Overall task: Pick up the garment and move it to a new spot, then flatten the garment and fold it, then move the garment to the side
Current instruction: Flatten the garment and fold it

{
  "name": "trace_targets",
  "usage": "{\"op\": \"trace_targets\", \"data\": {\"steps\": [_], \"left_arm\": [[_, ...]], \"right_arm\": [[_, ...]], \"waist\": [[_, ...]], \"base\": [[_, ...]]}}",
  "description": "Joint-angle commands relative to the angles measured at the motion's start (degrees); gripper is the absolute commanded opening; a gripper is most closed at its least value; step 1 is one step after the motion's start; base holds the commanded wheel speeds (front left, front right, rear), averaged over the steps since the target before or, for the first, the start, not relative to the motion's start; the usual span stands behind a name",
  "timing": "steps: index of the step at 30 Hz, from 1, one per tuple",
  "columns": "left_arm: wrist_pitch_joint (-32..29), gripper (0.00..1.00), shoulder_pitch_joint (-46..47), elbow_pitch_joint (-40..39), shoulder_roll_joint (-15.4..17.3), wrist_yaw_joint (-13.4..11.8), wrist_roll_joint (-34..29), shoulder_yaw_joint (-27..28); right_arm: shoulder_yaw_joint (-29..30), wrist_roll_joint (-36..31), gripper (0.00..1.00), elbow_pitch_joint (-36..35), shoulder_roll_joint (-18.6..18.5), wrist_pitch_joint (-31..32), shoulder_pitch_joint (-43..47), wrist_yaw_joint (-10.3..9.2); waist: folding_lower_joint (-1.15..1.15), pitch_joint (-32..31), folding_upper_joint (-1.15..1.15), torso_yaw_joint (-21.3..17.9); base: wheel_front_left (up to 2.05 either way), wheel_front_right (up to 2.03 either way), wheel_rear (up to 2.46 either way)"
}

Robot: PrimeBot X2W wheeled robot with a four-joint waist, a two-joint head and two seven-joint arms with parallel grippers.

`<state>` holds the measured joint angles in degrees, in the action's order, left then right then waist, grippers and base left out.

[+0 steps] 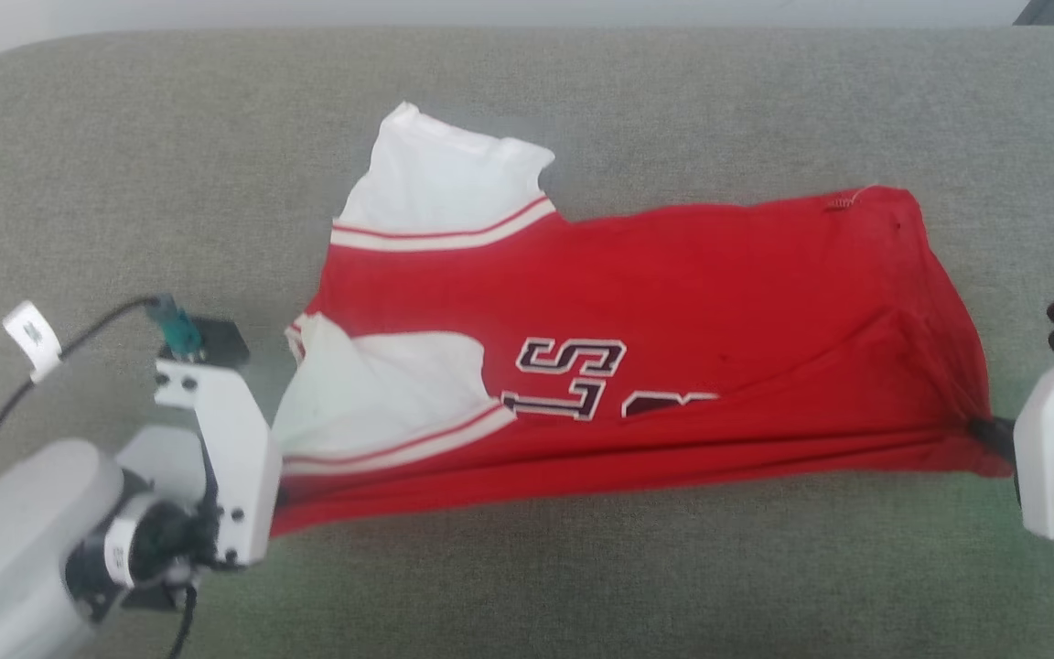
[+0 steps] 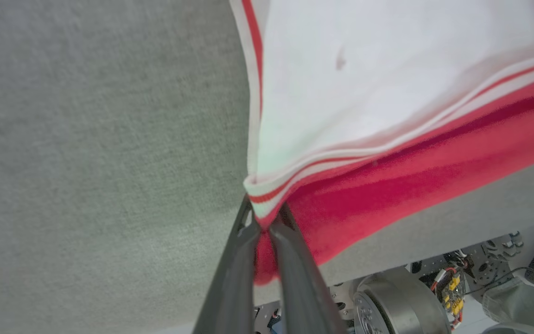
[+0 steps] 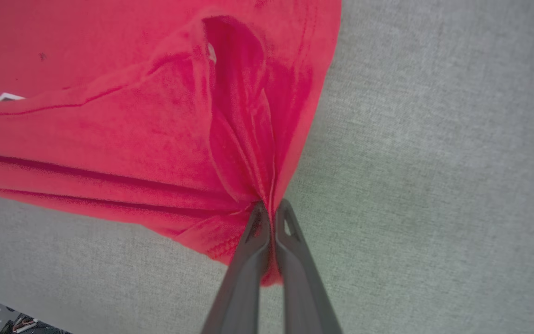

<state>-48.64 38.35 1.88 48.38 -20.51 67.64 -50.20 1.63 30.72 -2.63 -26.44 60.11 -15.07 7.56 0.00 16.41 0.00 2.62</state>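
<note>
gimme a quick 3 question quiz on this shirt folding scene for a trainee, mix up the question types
1. True or false: the left gripper is shut on the garment at its striped sleeve trim.
2. The right gripper pinches: A) a white sleeve, B) red fabric at the hem end, C) the lettering.
3. Fill in: the garment lies on a ___ padded surface.
Key: 1 true; 2 B; 3 grey.
</note>
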Motion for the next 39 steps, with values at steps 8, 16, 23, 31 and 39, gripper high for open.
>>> {"op": "trace_targets", "data": {"steps": [8,16,23,31,39], "left_arm": [[0.9,0.11,-4.9,-3.6,1.3,-3.4,0.3,-0.8],[3.9,1.00,-5.4,2.1,-2.4,-1.5,0.4,-0.9],[2.7,1.00,-2.4,-0.3,0.3,-2.5,-0.2,0.7],[-0.3,1.00,2.0,-5.8,5.4,-4.6,-1.6,3.0],[1.2,1.00,7.7,-2.2,4.9,-1.2,-3.2,4.7]], "right_arm": [[2.9,-1.6,0.00,-2.5,3.3,0.3,5.1,-0.11],[0.9,-4.0,1.00,2.9,7.6,-4.4,4.5,-0.09],[1.2,-3.5,1.00,2.6,7.3,-7.7,3.4,-0.08],[2.5,-4.2,1.00,-2.7,8.7,-13.2,2.8,-0.07],[1.3,-6.3,1.00,-5.7,10.3,-24.0,-0.1,-0.07]], "waist": [[0.00,0.6,0.00,-0.1],[0.00,0.6,0.00,-1.1],[0.00,-0.8,0.00,-1.7],[0.00,-2.4,0.00,-3.6],[0.00,-2.4,0.00,-7.6]], "base": [[0.00,0.00,0.00],[0.00,0.00,0.00],[0.00,0.00,0.00],[0.00,0.00,0.00],[0.00,0.00,0.00]]}}
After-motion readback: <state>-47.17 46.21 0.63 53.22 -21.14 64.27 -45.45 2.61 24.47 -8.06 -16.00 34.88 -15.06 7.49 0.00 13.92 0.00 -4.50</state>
